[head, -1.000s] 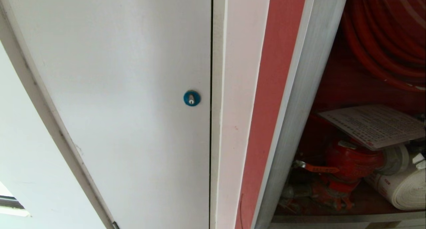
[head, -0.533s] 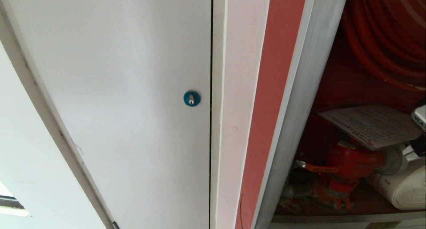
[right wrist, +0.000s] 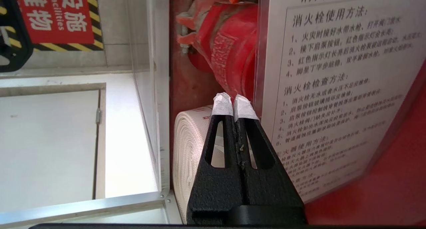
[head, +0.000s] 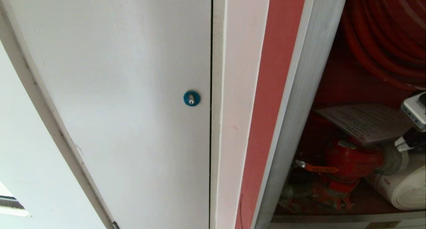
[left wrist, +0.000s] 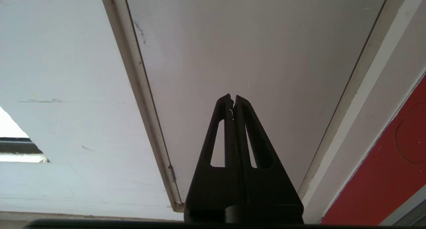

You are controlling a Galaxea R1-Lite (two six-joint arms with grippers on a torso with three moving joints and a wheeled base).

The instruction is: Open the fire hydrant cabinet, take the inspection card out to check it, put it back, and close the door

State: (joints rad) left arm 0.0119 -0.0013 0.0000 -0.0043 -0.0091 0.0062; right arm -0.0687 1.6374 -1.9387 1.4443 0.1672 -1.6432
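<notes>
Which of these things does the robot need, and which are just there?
Needed: pale printed inspection card; aluminium-framed red fire hydrant cabinet; right gripper, shut beside the card.
Just there: red valve; white rolled hose; white door with blue lock; left gripper, shut.

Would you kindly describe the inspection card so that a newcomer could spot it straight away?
Look inside the open fire hydrant cabinet, the red-lined one right of the white door with the blue lock. Below the coiled red hose, the inspection card lies over the red valve. It alone is flat, pale and covered in fine print.
</notes>
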